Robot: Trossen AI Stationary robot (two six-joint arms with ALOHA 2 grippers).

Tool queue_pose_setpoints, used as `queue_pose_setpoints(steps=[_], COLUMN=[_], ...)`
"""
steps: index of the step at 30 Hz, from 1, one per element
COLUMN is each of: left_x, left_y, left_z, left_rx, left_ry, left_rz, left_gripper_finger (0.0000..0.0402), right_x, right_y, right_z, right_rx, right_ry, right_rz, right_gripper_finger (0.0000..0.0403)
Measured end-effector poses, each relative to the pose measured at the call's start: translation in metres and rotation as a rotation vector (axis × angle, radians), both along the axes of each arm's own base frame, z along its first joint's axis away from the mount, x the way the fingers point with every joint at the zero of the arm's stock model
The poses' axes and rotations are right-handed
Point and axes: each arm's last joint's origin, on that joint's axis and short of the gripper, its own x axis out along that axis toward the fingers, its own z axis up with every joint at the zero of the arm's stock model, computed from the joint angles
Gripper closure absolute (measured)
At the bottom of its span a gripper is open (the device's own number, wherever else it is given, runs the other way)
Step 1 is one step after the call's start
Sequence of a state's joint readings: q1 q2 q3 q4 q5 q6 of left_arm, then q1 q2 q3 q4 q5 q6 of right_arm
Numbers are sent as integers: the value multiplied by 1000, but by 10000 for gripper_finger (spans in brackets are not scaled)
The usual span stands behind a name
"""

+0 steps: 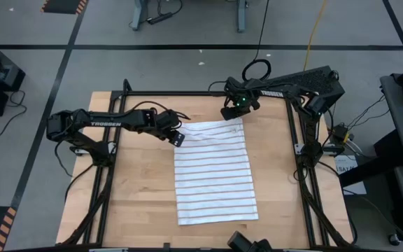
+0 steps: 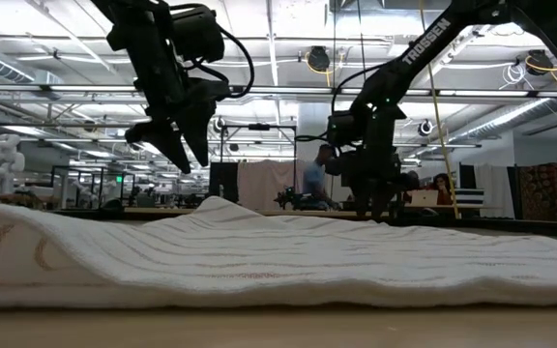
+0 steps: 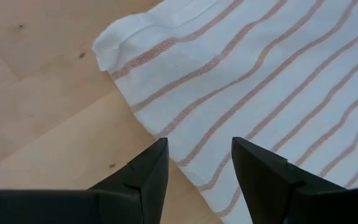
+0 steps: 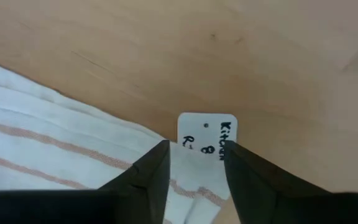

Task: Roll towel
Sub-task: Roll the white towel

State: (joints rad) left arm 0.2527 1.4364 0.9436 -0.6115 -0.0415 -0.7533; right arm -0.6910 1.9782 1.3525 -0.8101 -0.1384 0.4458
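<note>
Towel [image 1: 214, 171] lying flat on worktop [image 1: 128, 203], long axis running away from both arms. Right jaws [image 1: 231, 113] straddling far corner with tag [image 4: 206, 134], gap narrow. Left jaws [image 1: 178, 138] hovering open over other far corner, nothing gripped.

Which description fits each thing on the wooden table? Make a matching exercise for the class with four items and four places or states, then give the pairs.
Things:
1. thin white striped towel
2. small white tag
3. left gripper
4. right gripper

Descriptions:
A. over the towel's far left corner, fingers apart
B. spread flat across the middle of the table, not yet rolled
C. at the towel's far right corner, fingers either side of the tag
D. sticks out from the towel's far edge, with handwriting on it

Pairs: 1-B, 2-D, 3-A, 4-C
</note>
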Motion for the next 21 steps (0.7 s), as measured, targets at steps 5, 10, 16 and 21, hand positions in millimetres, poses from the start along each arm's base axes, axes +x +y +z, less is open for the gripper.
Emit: queue_pose_setpoints(steps=[5,10,16,21], left_x=[0,0,-1,-1], left_y=[0,0,0,1], left_z=[0,0,0,0], left_rx=[20,26,30,44], left_ry=[8,12,18,22], left_rz=[2,-11,-21,-16], left_gripper_finger=[221,221,221,221], right_x=[3,5,-1,-8], right_y=[3,5,9,15], right_z=[-7,-7,3,25], right_rx=[23,4,20,6], right_ry=[9,24,41,27], right_rz=[10,31,38,41], right_gripper_finger=[312,363,392,398])
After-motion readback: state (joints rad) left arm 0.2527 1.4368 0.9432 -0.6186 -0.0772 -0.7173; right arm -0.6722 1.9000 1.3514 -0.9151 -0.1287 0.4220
